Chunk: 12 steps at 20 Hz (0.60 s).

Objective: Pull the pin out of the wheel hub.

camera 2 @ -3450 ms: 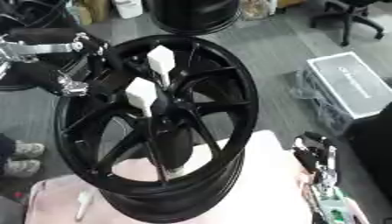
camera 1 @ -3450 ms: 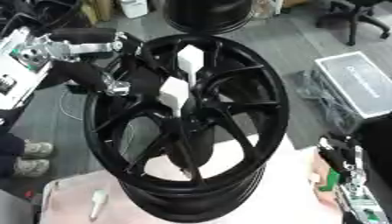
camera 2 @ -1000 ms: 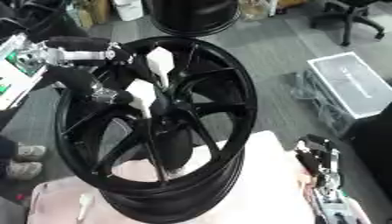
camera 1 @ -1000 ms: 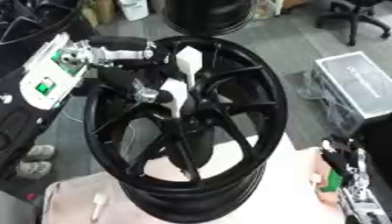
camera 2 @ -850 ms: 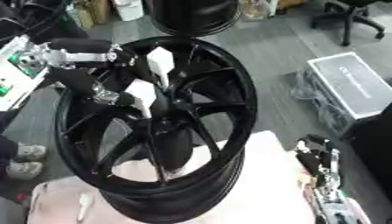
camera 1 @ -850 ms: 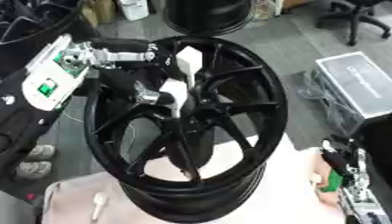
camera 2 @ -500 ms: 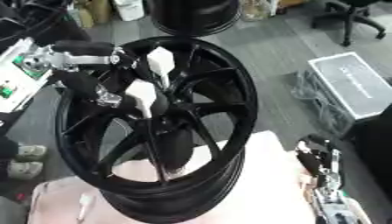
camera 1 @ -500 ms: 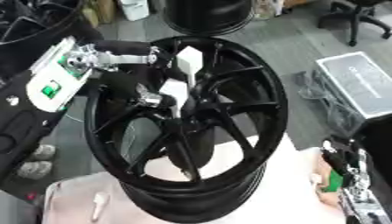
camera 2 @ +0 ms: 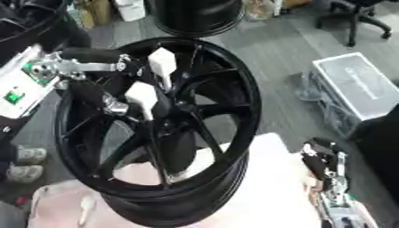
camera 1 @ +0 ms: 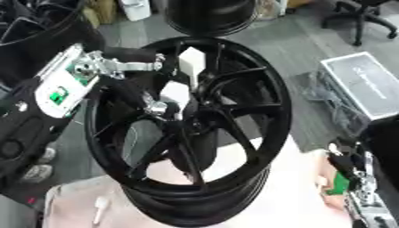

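left hand (camera 1: pixel 156 100) is seen curled at the wheel hub (camera 1: pixel 191 118), white pin (camera 1: pixel 173 94) pinched just beside its fingers. right hand (camera 2: pixel 323 162) is rested open, well apart.

**No readable lettering in the workshop scene**

Nothing here can be read as text. The flat grey case with a light lid (camera 1: pixel 364 83), on the floor to the right of the black spoked wheel hub (camera 1: pixel 234 111), carries a pale line of print across its top, too blurred to make out. The white panel on the robot's left forearm (camera 1: pixel 61 82) bears a small green square mark, shape and colour only. No numbers, brands or signs are legible.
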Each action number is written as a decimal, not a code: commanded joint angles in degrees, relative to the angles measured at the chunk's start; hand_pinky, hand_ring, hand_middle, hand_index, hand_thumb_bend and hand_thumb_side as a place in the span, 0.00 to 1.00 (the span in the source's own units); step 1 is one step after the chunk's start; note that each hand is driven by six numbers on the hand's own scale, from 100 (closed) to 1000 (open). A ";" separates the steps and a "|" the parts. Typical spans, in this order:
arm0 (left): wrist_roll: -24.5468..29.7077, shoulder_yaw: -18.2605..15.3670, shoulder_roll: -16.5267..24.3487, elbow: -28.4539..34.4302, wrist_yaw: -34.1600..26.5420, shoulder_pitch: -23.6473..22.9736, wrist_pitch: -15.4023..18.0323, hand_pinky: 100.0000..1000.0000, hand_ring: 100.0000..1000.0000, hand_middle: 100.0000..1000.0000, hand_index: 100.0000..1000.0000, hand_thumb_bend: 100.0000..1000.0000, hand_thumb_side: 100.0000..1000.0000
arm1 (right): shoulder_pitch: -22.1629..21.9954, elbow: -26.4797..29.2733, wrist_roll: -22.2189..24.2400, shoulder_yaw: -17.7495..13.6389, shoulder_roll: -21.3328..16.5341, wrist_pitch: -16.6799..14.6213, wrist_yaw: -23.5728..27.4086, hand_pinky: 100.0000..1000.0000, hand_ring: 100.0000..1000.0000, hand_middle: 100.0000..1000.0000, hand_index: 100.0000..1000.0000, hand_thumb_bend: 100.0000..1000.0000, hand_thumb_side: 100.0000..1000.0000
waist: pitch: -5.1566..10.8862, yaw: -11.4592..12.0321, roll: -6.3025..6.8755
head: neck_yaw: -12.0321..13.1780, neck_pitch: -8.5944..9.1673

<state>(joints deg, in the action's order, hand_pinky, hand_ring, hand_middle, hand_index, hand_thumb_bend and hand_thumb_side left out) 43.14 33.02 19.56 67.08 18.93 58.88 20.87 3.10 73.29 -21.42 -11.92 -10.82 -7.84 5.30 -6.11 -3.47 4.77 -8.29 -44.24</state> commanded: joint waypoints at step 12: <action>8.83 -0.44 0.23 0.24 -0.18 1.00 10.50 0.47 0.39 0.50 0.67 0.00 0.30 | 0.66 0.44 0.27 0.22 -0.70 -0.22 -0.20 0.34 0.35 0.64 0.58 0.00 0.00 | 0.71 -0.04 -0.38 | 0.19 0.13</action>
<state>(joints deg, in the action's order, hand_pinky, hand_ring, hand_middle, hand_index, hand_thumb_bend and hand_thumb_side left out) 42.44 33.30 19.13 66.75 19.11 58.86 21.57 3.30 73.29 -21.40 -11.62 -10.82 -7.83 5.30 -6.11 -3.50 4.77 -8.18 -44.24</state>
